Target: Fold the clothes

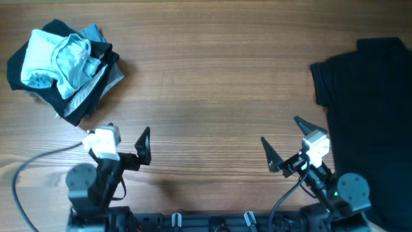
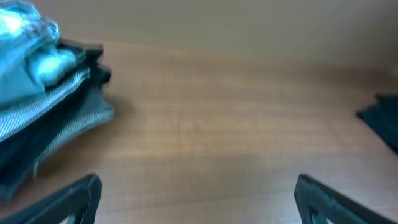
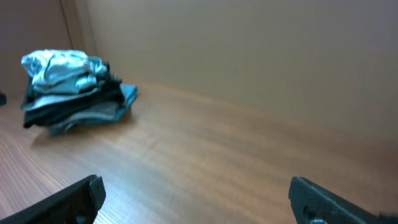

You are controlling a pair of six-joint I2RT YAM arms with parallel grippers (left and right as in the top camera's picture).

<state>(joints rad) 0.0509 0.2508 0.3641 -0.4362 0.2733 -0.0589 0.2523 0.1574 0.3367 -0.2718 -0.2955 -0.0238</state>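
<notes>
The black T-shirt (image 1: pixel 370 122) lies spread out at the table's right side, running off the right edge of the overhead view. One dark corner of it (image 2: pixel 382 118) shows at the right of the left wrist view. A sliver of it shows at the lower right edge of the right wrist view. My left gripper (image 1: pixel 127 133) hovers near the front left, open, with only bare wood between its fingers (image 2: pixel 74 199). My right gripper (image 1: pixel 284 137) stands open near the front right, just left of the shirt and apart from it. Its fingers (image 3: pixel 317 199) hold nothing.
A stack of folded clothes (image 1: pixel 64 64), light blue on top of grey and black pieces, sits at the far left corner; the same stack (image 2: pixel 43 93) (image 3: pixel 68 90) appears in both wrist views. The wooden table (image 1: pixel 212 84) stretches between it and the shirt. A wall (image 3: pixel 249 50) rises behind.
</notes>
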